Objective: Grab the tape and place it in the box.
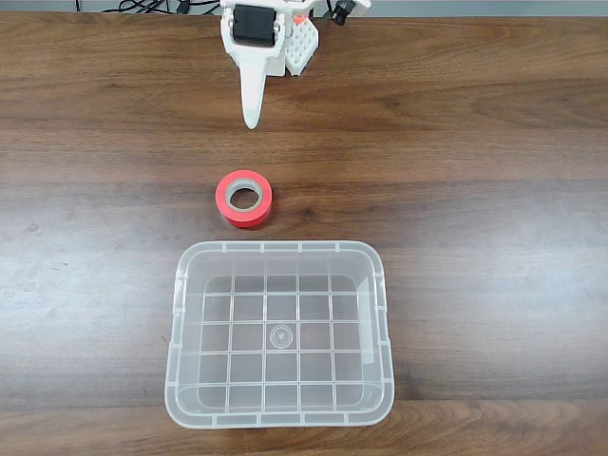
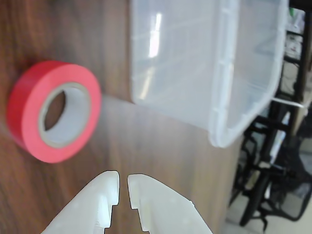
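Small red-orange tape roll with pale cardboard core (image 1: 244,199) lay flat on the dark wood-grain table (image 1: 475,190), hole axis pointing straight up, no long axis to speak of. It sat just beyond the far rim of the clear rectangular plastic bin with rounded corners and grid bottom (image 1: 180,332), near the bin's left half in the fixed view, not touching. Bin had nothing in it, long side running left-right in that view.

White two-finger gripper (image 2: 123,181) was near the table's far edge, well apart from the tape, tip aimed toward it. In the wrist view the fingertips sat nearly closed with a thin slit between them, gripping nothing.

Bare tabletop all round the tape; nothing between gripper and roll. Wrist view showed dark chair or stand frames (image 2: 273,161) past the table edge, blurred.
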Motion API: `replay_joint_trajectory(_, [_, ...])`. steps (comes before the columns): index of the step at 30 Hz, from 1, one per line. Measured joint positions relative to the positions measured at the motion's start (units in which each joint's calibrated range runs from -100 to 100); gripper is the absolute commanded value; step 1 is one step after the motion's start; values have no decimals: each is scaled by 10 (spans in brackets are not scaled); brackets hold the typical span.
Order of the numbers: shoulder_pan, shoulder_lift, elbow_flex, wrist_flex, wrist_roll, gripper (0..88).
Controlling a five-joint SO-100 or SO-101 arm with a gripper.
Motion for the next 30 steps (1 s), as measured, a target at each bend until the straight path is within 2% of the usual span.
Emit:
replay_joint_trajectory(6, [17,136,-123,49,0,12])
replay_joint_trajectory(16, [21,499,-377,84,0,13])
replay_joint_trajectory(22, [21,630,-399,78,0,13])
replay_joint_trajectory(30, [21,727,-364,-29,1,13])
